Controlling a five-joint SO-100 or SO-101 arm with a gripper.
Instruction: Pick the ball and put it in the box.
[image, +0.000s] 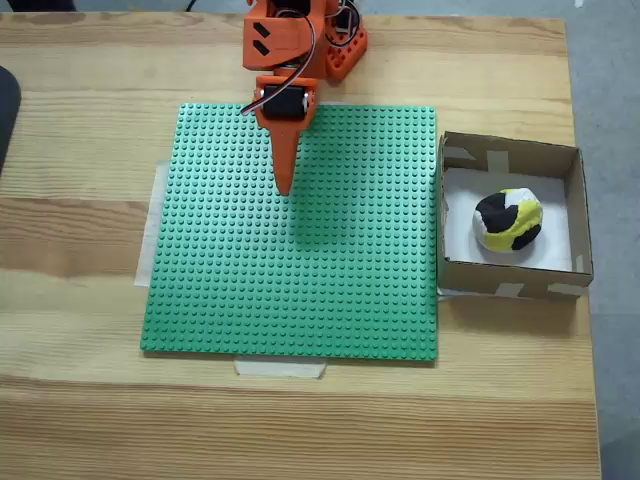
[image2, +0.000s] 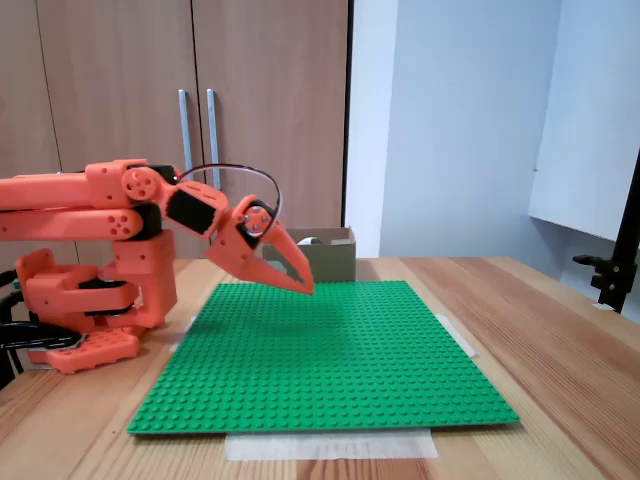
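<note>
The ball, lumpy with yellow, white and black patches, lies inside the box at the right of the table in a fixed view from above. From the side in the other fixed view, the box stands beyond the green plate, with a pale bit of the ball just showing over its rim. My orange gripper hangs over the upper middle of the green plate, well left of the box. Its fingers are closed together to a point, with nothing held, as the side view of the gripper confirms.
A green studded baseplate is taped to the wooden table. The arm's orange base sits at the far edge in the top view. A dark object pokes in at the left edge. A black stand rises at the right.
</note>
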